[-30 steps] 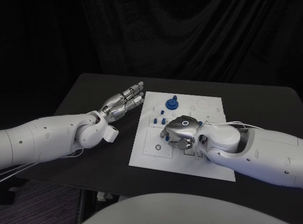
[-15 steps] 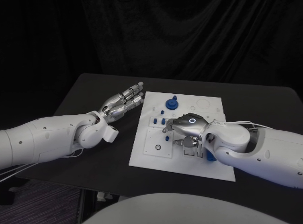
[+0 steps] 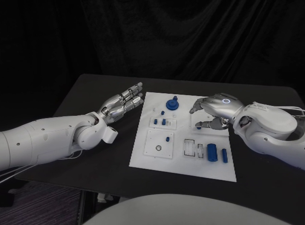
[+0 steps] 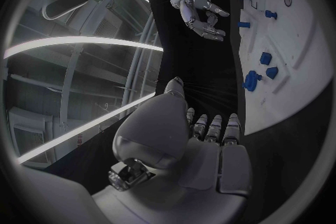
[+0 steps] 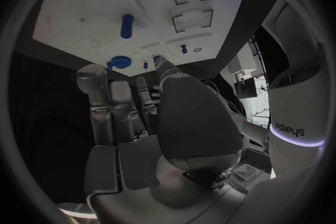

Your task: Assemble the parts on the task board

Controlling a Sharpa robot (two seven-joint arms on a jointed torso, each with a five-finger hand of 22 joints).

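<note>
My right hand (image 3: 217,110) hovers empty, fingers loosely apart, over the task board's (image 3: 152,159) far right side. The blue cylinder (image 3: 211,151) lies nearer me, long axis toward me. My left hand (image 3: 123,102) is open, flat, off-board.

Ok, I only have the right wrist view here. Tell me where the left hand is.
Observer: The left hand is over the black table, beside the far left corner of the task board, not over it.
Operator: Tell me whether it carries a part.
Observer: No. Its fingers are stretched out with nothing in them.
Operator: Now place my right hand on the head view.
Observer: The right hand is over the board's far right area.
</note>
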